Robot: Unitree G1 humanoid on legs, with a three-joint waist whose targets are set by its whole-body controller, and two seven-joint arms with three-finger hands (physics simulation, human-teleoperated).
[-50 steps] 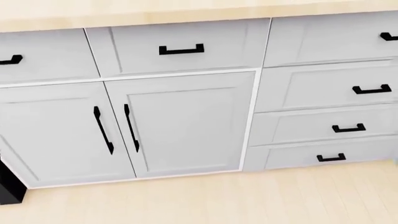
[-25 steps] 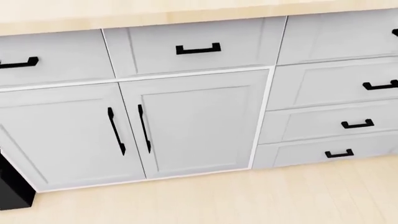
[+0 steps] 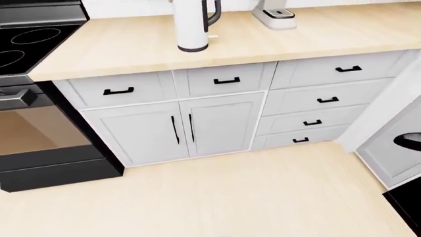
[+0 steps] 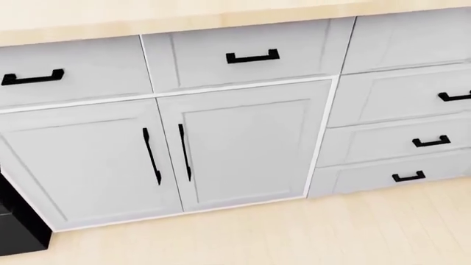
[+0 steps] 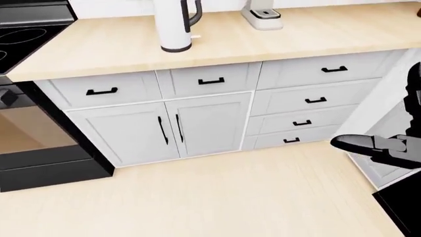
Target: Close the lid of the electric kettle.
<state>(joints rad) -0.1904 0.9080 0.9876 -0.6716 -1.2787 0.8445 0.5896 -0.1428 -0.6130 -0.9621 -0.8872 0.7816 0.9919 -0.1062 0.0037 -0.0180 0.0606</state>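
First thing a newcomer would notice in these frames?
The white electric kettle with its black handle, standing on the pale wood counter at the top of the left-eye view, its top cropped. Next the black stove at left, then the right hand at the right-eye view's right edge.

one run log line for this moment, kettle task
phase: approach | kettle: upright on counter, top out of frame, lid unseen | right hand: low, far from kettle, holding nothing | left hand: not in view

Kettle (image 3: 192, 24) on counter (image 3: 132, 49), stove (image 3: 29, 39) at left, cabinets (image 3: 177, 128) below
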